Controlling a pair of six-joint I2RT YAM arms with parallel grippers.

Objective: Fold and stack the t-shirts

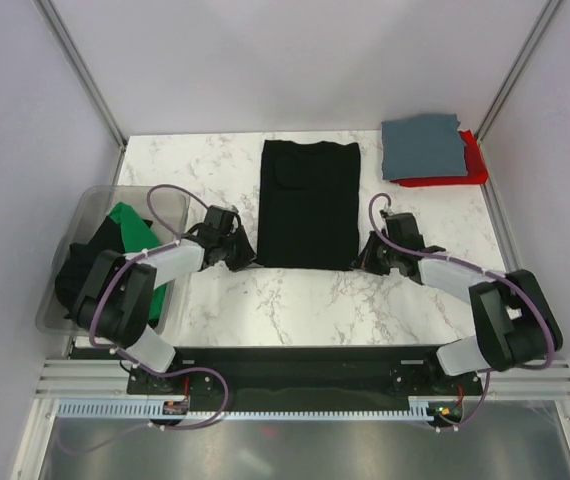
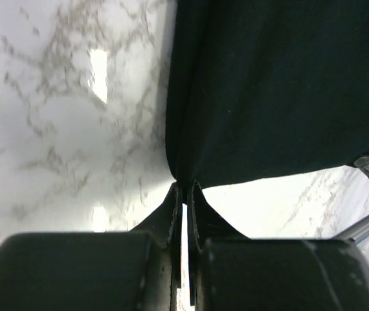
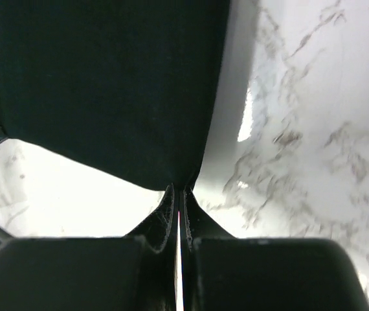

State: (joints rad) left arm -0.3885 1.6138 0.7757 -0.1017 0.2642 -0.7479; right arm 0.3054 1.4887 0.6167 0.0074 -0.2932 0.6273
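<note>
At the near left corner of the long black cloth t-shirt (image 1: 310, 205), the left gripper (image 2: 184, 188) has its jaws pressed together on the hem, with the dark fabric pinched between the two fingertips. At the near right corner, the right gripper (image 3: 178, 192) is clamped on the same hem in the same way, its jaws closed with the corner of the cloth caught between them. Both grippers sit low over the white marble-patterned table (image 1: 295, 295), one at each end of the shirt's near edge.

The black shirt lies flat in the middle of the table as a narrow rectangle, its long sides running away from the arms. Its far edge is close to the back of the table.

In the far right corner, a folded slate grey-blue t-shirt (image 1: 423, 147) rests on top of a red t-shirt (image 1: 472, 170), whose red cloth shows along the right and near sides.

On the left side of the table stands a clear plastic bin (image 1: 85, 205). It holds a crumpled green t-shirt (image 1: 130, 228) and, nearer the arm bases, a bundle of black cloth (image 1: 73, 278). From above, the left arm crosses the bin's right side.
</note>
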